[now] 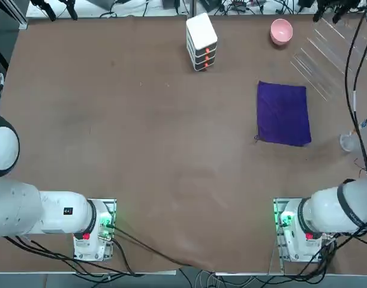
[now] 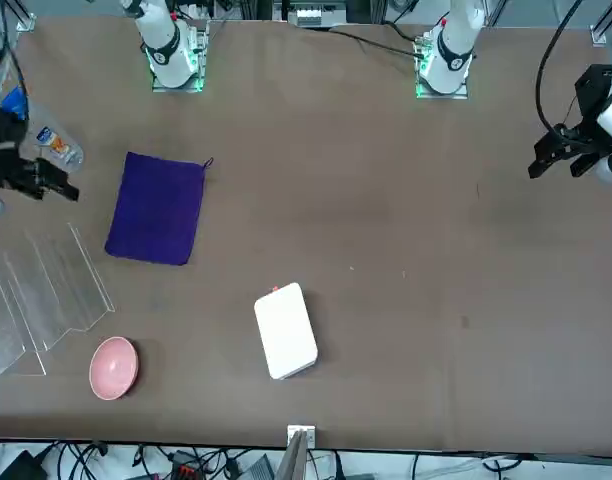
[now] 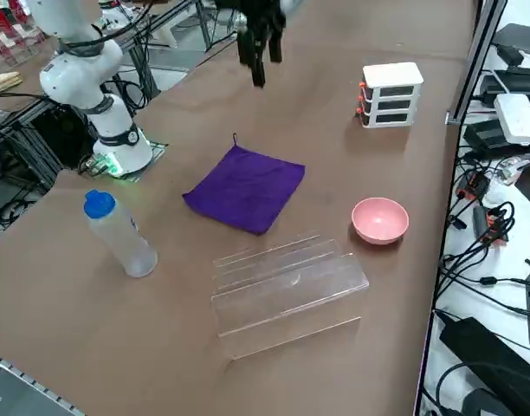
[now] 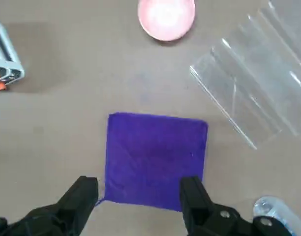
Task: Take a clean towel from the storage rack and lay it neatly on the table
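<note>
Purple towel (image 1: 283,113) lies flat on the tabletop (image 1: 141,138), just beside the clear storage rack (image 3: 287,290), not touching it. Right tool (image 4: 140,196) hangs above the towel's near edge, fingers (image 4: 81,196) wide apart, holding nothing. Pink bowl (image 1: 281,30), white stacked box (image 1: 201,41), bottle (image 3: 118,234) nearby
</note>
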You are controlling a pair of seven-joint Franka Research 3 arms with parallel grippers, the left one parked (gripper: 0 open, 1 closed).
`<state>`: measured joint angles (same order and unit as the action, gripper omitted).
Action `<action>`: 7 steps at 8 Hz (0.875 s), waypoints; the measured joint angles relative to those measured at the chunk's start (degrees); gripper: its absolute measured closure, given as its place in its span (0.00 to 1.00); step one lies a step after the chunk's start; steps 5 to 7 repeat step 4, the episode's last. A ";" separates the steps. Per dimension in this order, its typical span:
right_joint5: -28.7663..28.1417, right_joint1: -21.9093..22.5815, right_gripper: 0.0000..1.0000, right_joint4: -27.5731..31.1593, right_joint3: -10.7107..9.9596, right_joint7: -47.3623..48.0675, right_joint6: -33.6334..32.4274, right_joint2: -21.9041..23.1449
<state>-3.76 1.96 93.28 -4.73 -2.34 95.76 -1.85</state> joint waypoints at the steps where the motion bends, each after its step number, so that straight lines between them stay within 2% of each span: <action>1: 0.83 -0.14 0.00 2.21 1.60 0.03 0.11 2.83; 2: 1.75 -1.00 0.00 4.23 4.31 0.04 0.13 4.56; 3: 2.07 -1.15 0.00 5.26 6.03 0.20 0.19 4.91; 7: 2.21 -1.12 0.00 5.68 6.43 0.23 0.39 4.75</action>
